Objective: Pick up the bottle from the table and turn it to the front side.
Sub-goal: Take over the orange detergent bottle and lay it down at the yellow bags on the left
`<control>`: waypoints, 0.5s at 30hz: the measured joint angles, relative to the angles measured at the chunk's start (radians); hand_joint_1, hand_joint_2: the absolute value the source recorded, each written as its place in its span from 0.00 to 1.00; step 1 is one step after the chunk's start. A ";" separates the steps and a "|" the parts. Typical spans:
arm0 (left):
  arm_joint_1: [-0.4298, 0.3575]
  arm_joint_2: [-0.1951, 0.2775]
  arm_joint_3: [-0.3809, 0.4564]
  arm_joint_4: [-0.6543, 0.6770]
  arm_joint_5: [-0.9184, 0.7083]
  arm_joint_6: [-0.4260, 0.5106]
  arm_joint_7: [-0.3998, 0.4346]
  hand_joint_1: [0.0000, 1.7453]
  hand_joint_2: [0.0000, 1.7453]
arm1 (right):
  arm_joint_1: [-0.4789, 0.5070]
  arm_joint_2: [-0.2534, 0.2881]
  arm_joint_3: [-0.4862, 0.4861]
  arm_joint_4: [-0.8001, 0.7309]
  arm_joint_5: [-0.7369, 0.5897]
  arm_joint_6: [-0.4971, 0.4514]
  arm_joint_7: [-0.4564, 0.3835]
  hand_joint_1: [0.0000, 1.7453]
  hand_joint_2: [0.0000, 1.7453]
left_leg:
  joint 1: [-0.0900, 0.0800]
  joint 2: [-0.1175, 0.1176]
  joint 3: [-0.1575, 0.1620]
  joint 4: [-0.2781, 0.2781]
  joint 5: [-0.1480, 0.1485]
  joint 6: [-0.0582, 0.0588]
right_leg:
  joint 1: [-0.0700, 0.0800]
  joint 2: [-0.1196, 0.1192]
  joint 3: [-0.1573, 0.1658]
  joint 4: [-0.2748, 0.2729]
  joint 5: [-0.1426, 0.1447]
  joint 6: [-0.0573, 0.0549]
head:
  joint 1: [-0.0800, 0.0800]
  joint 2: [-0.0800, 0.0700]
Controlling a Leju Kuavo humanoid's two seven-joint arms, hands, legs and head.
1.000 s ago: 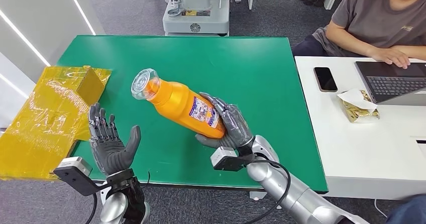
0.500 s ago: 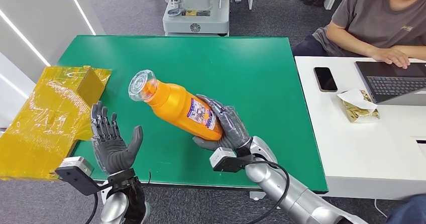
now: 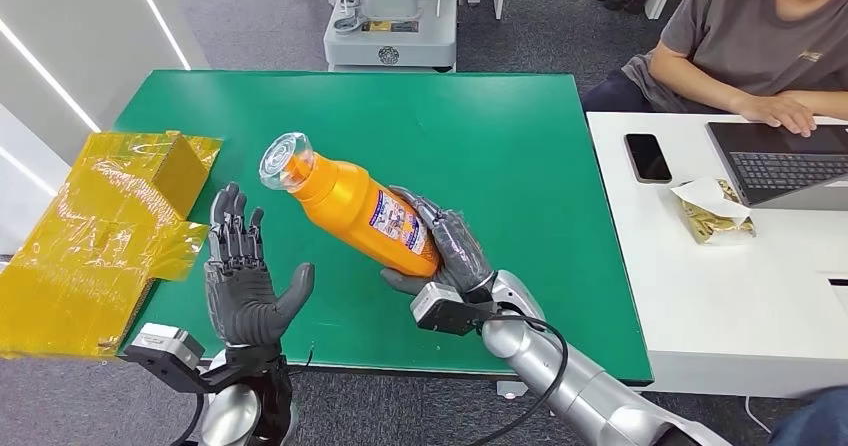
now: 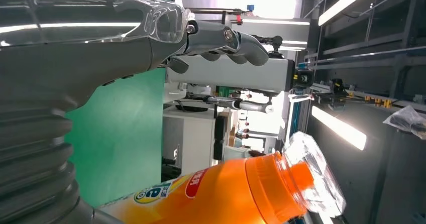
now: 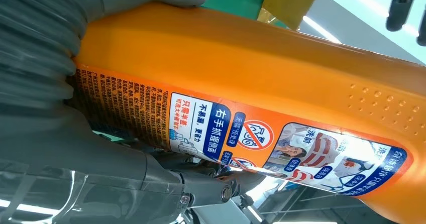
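Observation:
An orange bottle with a clear cap and a printed label is held up above the green table, tilted with its cap toward the far left. My right hand grips its lower end, fingers wrapped around the label. The bottle fills the right wrist view, showing its back label text. My left hand is raised, palm facing the head camera, fingers spread and empty, a short gap to the bottle's left. In the left wrist view the bottle's neck and cap are close beside the left hand.
Crumpled yellow wrapping lies over the table's left edge. At the right, a white desk carries a phone, a snack bag and a laptop, with a seated person typing. A machine base stands beyond the table.
My left hand has risen and moved right, closer to the bottle. The bottle, still gripped by the right hand, shifted slightly.

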 joint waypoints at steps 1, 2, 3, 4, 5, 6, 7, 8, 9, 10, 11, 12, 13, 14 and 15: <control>0.000 0.001 -0.002 -0.002 -0.003 -0.004 0.000 0.00 1.00 | 0.000 0.002 0.000 0.003 0.000 0.002 0.000 1.00 1.00 | 0.000 0.000 0.000 0.000 0.000 0.000 | 0.000 0.000 0.000 0.000 0.000 0.000 | 0.000 0.000; 0.000 0.002 -0.004 -0.003 -0.005 -0.008 0.000 0.00 1.00 | 0.000 0.005 0.000 0.007 -0.001 0.005 0.000 1.00 1.00 | 0.000 0.000 0.000 0.000 0.000 0.000 | 0.000 0.000 0.000 0.000 0.000 0.000 | 0.000 0.000; 0.000 0.002 -0.006 -0.004 -0.008 -0.013 0.000 0.00 1.00 | -0.001 0.008 0.000 0.010 -0.001 0.009 0.000 1.00 1.00 | 0.000 0.000 0.000 0.000 0.000 0.000 | 0.000 0.000 0.000 0.000 0.000 0.000 | 0.000 0.000; -0.001 0.004 -0.009 -0.004 -0.010 -0.017 0.000 0.00 1.00 | -0.001 0.011 0.000 0.012 -0.001 0.011 0.000 1.00 1.00 | 0.000 0.000 0.000 0.000 0.000 0.000 | 0.000 0.000 0.000 0.000 0.000 0.000 | 0.000 0.000; -0.001 0.005 -0.011 -0.005 -0.012 -0.020 0.000 0.00 1.00 | -0.001 0.015 0.000 0.015 0.000 0.014 0.000 1.00 1.00 | 0.000 0.000 0.000 0.000 0.000 0.000 | 0.000 0.000 0.000 0.000 0.000 0.000 | 0.000 0.000; -0.001 0.005 -0.013 -0.005 -0.014 -0.021 0.000 0.00 1.00 | -0.001 0.020 0.000 0.018 0.000 0.016 0.000 1.00 1.00 | 0.000 0.000 0.000 0.000 0.000 0.000 | 0.000 0.000 0.000 0.000 0.000 0.000 | 0.000 0.000; -0.001 0.006 -0.014 -0.005 -0.016 -0.023 0.000 0.00 1.00 | -0.002 0.024 0.000 0.020 0.001 0.019 0.000 1.00 1.00 | 0.000 0.000 0.000 0.000 0.000 0.000 | 0.000 0.000 0.000 0.000 0.000 0.000 | 0.000 0.000; -0.001 0.006 -0.015 -0.005 -0.015 -0.024 0.000 0.00 1.00 | -0.003 0.028 0.000 0.023 0.001 0.021 0.000 1.00 1.00 | 0.000 0.000 0.000 0.000 0.000 0.000 | 0.000 0.000 0.000 0.000 0.000 0.000 | 0.000 0.000; -0.001 0.006 -0.016 -0.005 -0.009 -0.032 0.000 0.00 1.00 | -0.005 0.031 0.000 0.025 -0.001 0.027 0.000 1.00 1.00 | 0.000 0.000 0.000 0.000 0.000 0.000 | 0.000 0.000 0.000 0.000 0.000 0.000 | 0.000 0.000; -0.001 0.006 -0.017 -0.006 0.011 -0.055 0.000 0.00 1.00 | -0.007 0.034 0.000 0.028 -0.007 0.038 0.000 1.00 1.00 | 0.000 0.000 0.000 0.000 0.000 0.000 | 0.000 0.000 0.000 0.000 0.000 0.000 | 0.000 0.000; 0.000 0.006 -0.018 -0.008 0.038 -0.090 0.000 0.00 1.00 | -0.009 0.037 0.000 0.030 -0.015 0.052 0.000 1.00 1.00 | 0.000 0.000 0.000 0.000 0.000 0.000 | 0.000 0.000 0.000 0.000 0.000 0.000 | 0.000 0.000; 0.000 0.006 -0.018 -0.013 0.067 -0.131 0.000 0.00 1.00 | -0.012 0.040 -0.001 0.031 -0.025 0.066 0.000 1.00 1.00 | 0.000 0.000 0.000 0.000 0.000 0.000 | 0.000 0.000 0.000 0.000 0.000 0.000 | 0.000 0.000; 0.001 0.006 -0.017 -0.018 0.090 -0.170 0.000 0.00 1.00 | -0.014 0.042 -0.002 0.033 -0.033 0.079 0.000 1.00 1.00 | 0.000 0.000 0.000 0.000 0.000 0.000 | 0.000 0.000 0.000 0.000 0.000 0.000 | 0.000 0.000; 0.001 0.006 -0.016 -0.023 0.102 -0.196 0.000 0.00 1.00 | -0.016 0.045 -0.004 0.033 -0.037 0.086 0.000 1.00 1.00 | 0.000 0.000 0.000 0.000 0.000 0.000 | 0.000 0.000 0.000 0.000 0.000 0.000 | 0.000 0.000; 0.002 0.006 -0.013 -0.027 0.107 -0.211 0.000 0.00 1.00 | -0.018 0.046 -0.006 0.033 -0.039 0.090 0.000 1.00 1.00 | 0.000 0.000 0.000 0.000 0.000 0.000 | 0.000 0.000 0.000 0.000 0.000 0.000 | 0.000 0.000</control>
